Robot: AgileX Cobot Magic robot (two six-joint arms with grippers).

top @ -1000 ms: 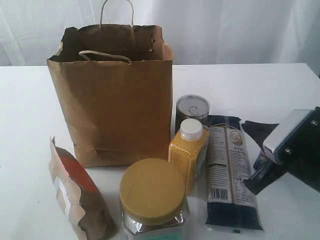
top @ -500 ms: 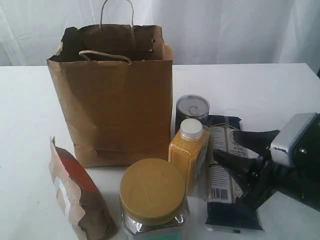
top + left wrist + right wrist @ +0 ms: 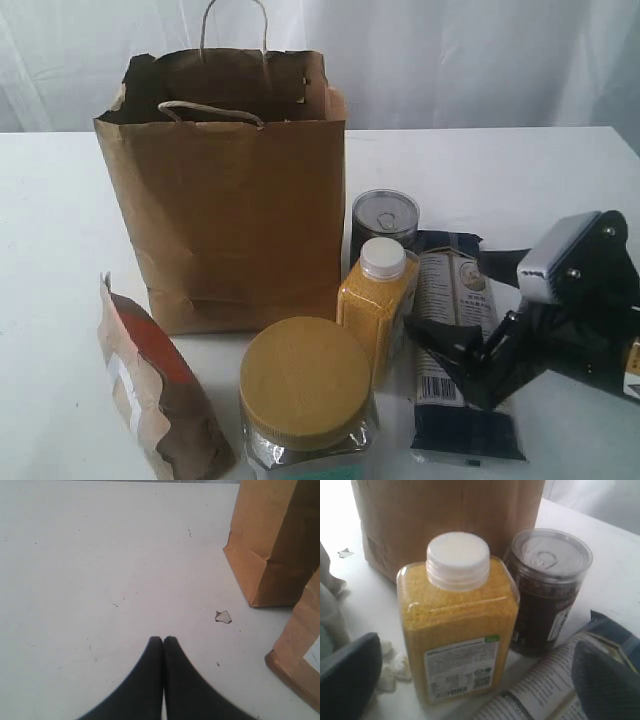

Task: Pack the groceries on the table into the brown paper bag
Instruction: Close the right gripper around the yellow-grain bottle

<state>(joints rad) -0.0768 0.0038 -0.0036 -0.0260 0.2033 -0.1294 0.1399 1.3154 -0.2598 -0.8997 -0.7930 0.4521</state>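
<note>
**1. Bag.** The bag (image 3: 230,200) stands upright toward the rear of the bench (image 3: 50,260). Its ragged mouth is open and the rear twine handle stands clear, but the front one sags across the opening. In this position it can take items lowered from above. Its interior is too dark to check for contents.

**2. Groceries.** Every visible item is on the bench, outside the bag, so packing appears not to have started.
- The can (image 3: 385,215) stands just beside the bag's right wall.
- The bottle (image 3: 378,305) stands directly in front of the can. Whether they touch cannot be told.
- The jar (image 3: 305,385) is nearest the exterior camera.
- The pouch (image 3: 150,390) leans at front left.
- The packet (image 3: 452,300) lies flat, label up, just right of the bottle.
- No carton is in view.

**3. Right gripper.** The right gripper (image 3: 445,290) is spread wide and holds nothing. It hangs low over the packet with its opening facing the bottle. In the right wrist view the bottle's body sits centred between the two fingers. The wide spread probably suits the bottle's broad body, and a side approach grips that body, not the narrow cap. White crumbs (image 3: 390,665) lie at the bottle's base.

**4. Left gripper.** The left gripper (image 3: 163,642) has its fingers pressed together and is empty. It sits over bare bench near the bag's bottom corner, with a paper scrap (image 3: 223,616) ahead. This position leaves the right arm's working area free.

**Caution.** The can stands close behind the bottle, and a finger passing between them could knock it.
</note>
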